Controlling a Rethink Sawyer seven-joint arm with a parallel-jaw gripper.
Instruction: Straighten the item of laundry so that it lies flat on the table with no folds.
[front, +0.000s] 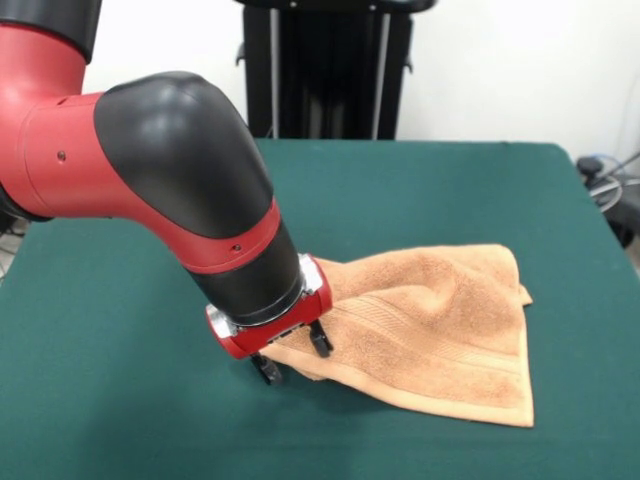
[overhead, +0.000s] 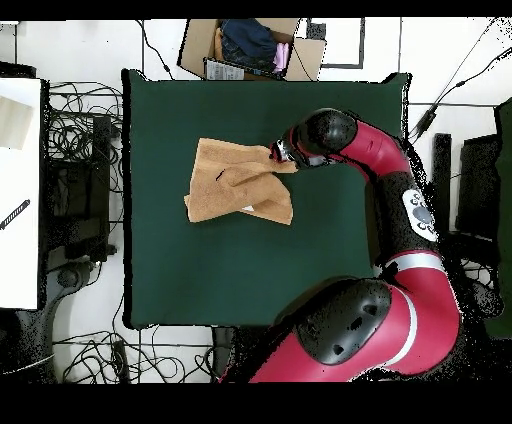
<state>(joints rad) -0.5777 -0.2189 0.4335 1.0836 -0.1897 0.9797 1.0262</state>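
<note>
The light orange-tan towel (front: 440, 320) lies crumpled on the dark green table (front: 130, 420), right of centre, with folds and a ribbed band along its near edge. My gripper (front: 293, 358) is low over the table at the towel's left corner. Its two black fingers stand apart with the corner's edge between them. In the overhead view the towel (overhead: 238, 180) sits in the upper middle of the table (overhead: 200, 270), partly doubled over, and the gripper (overhead: 281, 153) is at its upper right corner. A small white tag shows at the towel's lower edge there.
The arm's big red and black elbow (front: 170, 160) hangs over the table's left part. The black pedestal (front: 330, 70) stands behind the far edge. A cardboard box (overhead: 250, 45) with clothes and a white bench (overhead: 20, 190) lie off the table, among cables.
</note>
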